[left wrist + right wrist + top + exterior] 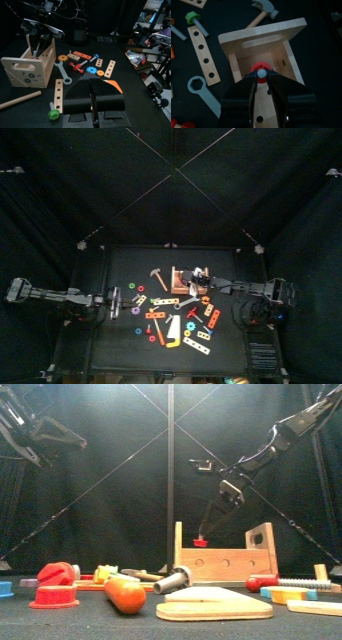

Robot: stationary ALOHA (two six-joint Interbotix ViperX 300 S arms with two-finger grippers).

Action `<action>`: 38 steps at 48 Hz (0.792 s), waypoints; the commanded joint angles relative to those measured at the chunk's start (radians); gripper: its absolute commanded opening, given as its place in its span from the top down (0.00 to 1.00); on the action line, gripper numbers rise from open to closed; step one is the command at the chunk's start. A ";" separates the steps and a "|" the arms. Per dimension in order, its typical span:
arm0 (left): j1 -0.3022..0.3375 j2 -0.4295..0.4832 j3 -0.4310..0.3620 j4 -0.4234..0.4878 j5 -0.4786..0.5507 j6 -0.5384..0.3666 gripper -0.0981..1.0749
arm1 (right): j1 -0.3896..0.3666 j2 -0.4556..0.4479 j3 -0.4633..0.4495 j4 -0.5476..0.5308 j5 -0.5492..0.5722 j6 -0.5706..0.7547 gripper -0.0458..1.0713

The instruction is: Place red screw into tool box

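Note:
The tool box (244,42), light wood with low walls and a handle board, stands on the table's right half (185,278). It also shows in the front view (227,562) and the left wrist view (30,70). My right gripper (260,75) is shut on the red screw (260,69) and holds it over the box's open inside. In the front view the red screw (201,541) hangs at the level of the box's rim. My left gripper (93,102) is shut and empty, raised over the table's left side (120,306).
Toy tools lie scattered left of and in front of the box: a hammer (264,7), a grey wrench (201,87), a holed wooden bar (203,50), a green bolt (191,19). A wooden saw (214,604) and red pieces (54,579) lie near the front edge.

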 commanded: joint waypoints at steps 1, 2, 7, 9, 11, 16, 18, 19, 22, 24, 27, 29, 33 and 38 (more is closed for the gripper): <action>0.002 0.002 -0.015 -0.002 -0.009 0.002 0.93 | -0.008 0.009 -0.037 -0.002 -0.015 -0.002 0.39; 0.002 0.002 -0.014 -0.002 -0.009 0.002 0.93 | -0.009 0.012 -0.040 -0.002 -0.015 -0.002 0.39; 0.003 0.002 -0.012 0.000 -0.011 0.003 0.93 | -0.014 0.044 -0.052 0.000 -0.020 -0.002 0.39; 0.002 0.002 -0.012 -0.002 -0.009 0.002 0.93 | -0.014 0.057 -0.057 0.000 -0.020 -0.002 0.39; 0.003 0.002 -0.012 -0.002 -0.011 0.002 0.93 | -0.012 0.066 -0.061 0.000 -0.020 -0.002 0.39; 0.003 0.002 -0.011 0.000 -0.009 0.000 0.93 | -0.012 0.091 -0.066 0.002 -0.020 0.000 0.39; 0.003 0.002 -0.011 -0.002 -0.011 0.000 0.93 | -0.012 0.094 -0.066 0.005 -0.020 0.000 0.38; 0.003 0.002 -0.011 -0.002 -0.009 0.002 0.93 | -0.014 0.094 -0.066 0.006 -0.020 0.000 0.38; 0.003 0.002 -0.012 -0.002 -0.009 0.002 0.93 | -0.015 0.095 -0.064 0.017 -0.018 0.002 0.35; 0.003 0.002 -0.011 -0.002 -0.009 0.002 0.93 | -0.014 0.095 -0.063 0.021 -0.020 0.000 0.33; 0.003 0.002 -0.011 -0.002 -0.009 0.002 0.93 | -0.014 0.095 -0.063 0.026 -0.020 0.000 0.28; 0.003 0.002 -0.011 -0.002 -0.009 0.002 0.93 | -0.014 0.094 -0.061 0.026 -0.020 0.000 0.25; 0.003 0.002 -0.011 -0.002 -0.011 0.000 0.93 | -0.014 0.095 -0.060 0.028 -0.020 0.000 0.18; 0.003 0.003 -0.011 0.000 -0.009 0.000 0.93 | -0.014 0.095 -0.058 0.025 -0.020 0.000 0.13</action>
